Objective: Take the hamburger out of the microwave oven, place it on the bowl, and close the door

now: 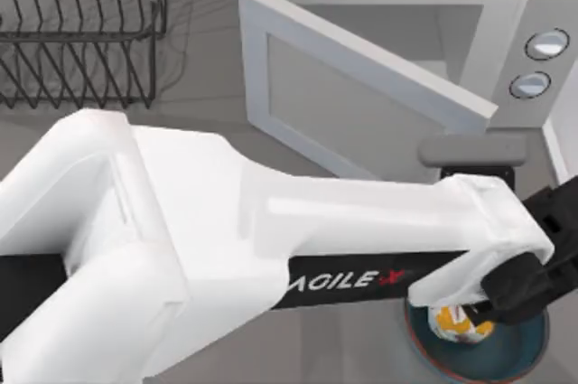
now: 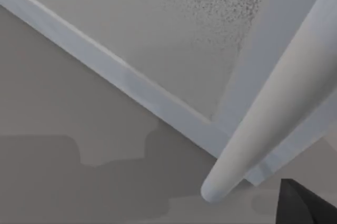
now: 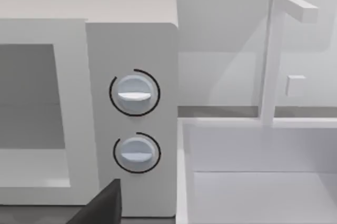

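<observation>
The hamburger [image 1: 461, 321] is lying in the bowl [image 1: 524, 350] near the counter's front right corner, under the left gripper [image 1: 528, 289], whose jaw state I cannot tell, while the door [image 1: 361, 95] is standing open, awaiting closing.

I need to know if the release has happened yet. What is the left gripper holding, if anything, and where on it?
Cannot be told. The left gripper sits right over the hamburger in the bowl, hiding any contact.
</observation>
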Action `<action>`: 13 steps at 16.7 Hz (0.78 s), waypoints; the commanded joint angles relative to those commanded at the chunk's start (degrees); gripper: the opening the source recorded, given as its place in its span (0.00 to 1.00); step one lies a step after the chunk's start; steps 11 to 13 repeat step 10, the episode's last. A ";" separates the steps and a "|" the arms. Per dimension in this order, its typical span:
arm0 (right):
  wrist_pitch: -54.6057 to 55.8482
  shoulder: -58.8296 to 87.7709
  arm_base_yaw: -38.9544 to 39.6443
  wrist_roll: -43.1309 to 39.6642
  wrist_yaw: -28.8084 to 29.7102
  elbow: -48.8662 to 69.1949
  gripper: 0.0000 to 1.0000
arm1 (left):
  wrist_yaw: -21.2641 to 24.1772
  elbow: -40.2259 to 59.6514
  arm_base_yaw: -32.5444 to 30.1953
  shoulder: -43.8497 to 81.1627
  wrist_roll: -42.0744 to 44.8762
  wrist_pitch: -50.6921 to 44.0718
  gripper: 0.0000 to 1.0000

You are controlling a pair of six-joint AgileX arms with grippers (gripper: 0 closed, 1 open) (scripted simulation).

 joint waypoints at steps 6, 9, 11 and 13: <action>0.00 0.00 0.00 0.00 0.00 0.00 1.00 | 3.57 9.15 7.16 6.84 8.18 2.81 0.00; 0.00 0.00 0.00 0.00 0.00 0.00 1.00 | 5.22 12.87 10.44 9.57 11.88 4.11 0.00; 0.00 0.00 0.00 0.00 0.00 0.00 1.00 | 5.31 13.05 10.62 9.71 12.05 4.18 0.00; 0.00 0.00 0.00 0.00 0.00 0.00 1.00 | 5.31 13.05 10.62 9.71 12.05 4.18 0.00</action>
